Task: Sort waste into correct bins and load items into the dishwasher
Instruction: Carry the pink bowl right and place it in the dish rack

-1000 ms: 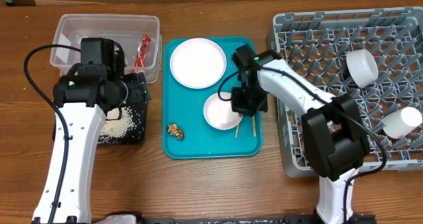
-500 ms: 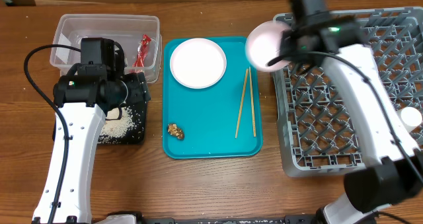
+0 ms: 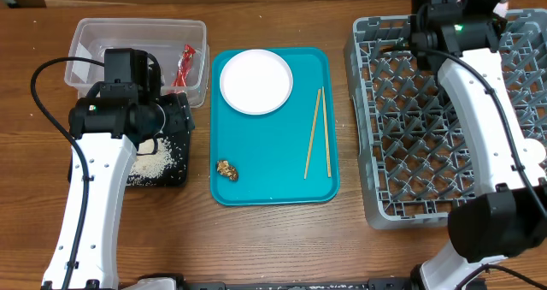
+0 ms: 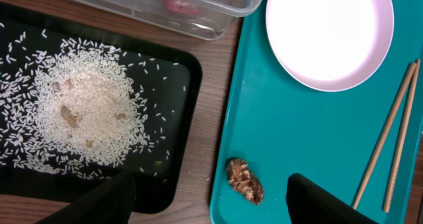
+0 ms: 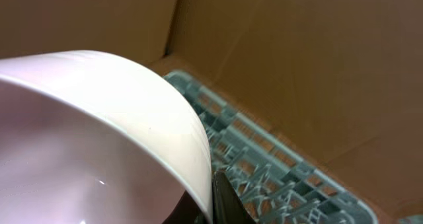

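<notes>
Two pincers are mine; their states follow, left to right

1. The clear tub (image 3: 128, 46) stands at the far left. The red wrapper (image 3: 185, 65) lies inside it, against the right wall.
2. The black tray (image 4: 173, 154) sits just in front of the tub and carries a heap of rice (image 4: 86, 112).
3. My left pincer (image 4: 211, 201) hangs over the strip of table between the black tray and the teal tray (image 4: 297, 138). Its jaws are spread wide and grip nothing.
4. The teal tray carries three things, all apart: the plate (image 4: 328, 32) at the back, the brown lump (image 4: 244, 180) at the front left, and the chopsticks (image 4: 390, 145) side by side along the right.
5. The dish rack (image 3: 410, 153) stands right of the teal tray.
6. My right pincer (image 5: 210, 207) is up at the rack's back edge, clamped on the rim of the bowl (image 5: 99, 131). One finger (image 5: 225, 197) presses the outside of the rim; the other is hidden. The bowl is tilted, with rack pegs showing beyond it
</notes>
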Robot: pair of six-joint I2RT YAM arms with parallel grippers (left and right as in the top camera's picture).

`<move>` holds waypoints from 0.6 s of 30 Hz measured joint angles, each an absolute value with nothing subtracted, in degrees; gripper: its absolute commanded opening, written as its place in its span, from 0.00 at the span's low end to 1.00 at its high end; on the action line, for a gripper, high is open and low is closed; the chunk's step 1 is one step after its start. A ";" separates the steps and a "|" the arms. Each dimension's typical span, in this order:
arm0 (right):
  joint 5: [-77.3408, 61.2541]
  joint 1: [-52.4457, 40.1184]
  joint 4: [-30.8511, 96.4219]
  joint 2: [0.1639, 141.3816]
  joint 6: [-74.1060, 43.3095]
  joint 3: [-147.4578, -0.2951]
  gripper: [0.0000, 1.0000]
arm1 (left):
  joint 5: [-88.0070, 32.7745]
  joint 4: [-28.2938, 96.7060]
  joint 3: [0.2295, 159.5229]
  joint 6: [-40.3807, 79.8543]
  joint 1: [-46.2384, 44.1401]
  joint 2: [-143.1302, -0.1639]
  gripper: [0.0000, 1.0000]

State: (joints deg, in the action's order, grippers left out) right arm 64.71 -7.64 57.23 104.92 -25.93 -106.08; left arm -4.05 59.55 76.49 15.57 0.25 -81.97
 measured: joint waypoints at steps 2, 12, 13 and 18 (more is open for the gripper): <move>67.77 -7.64 56.10 105.95 -26.39 -106.08 0.04 | -4.05 59.57 76.49 15.57 0.25 -81.97 0.75; 71.79 -7.42 55.57 117.38 -26.89 -106.08 0.04 | -4.05 59.59 76.49 15.57 0.25 -81.97 0.75; 71.90 -7.31 55.55 118.72 -26.94 -106.08 0.04 | -4.05 59.59 76.49 15.55 0.25 -81.97 0.75; 72.05 -6.22 55.51 123.52 -26.96 -106.08 0.04 | -4.05 59.68 76.49 15.55 0.25 -81.97 0.75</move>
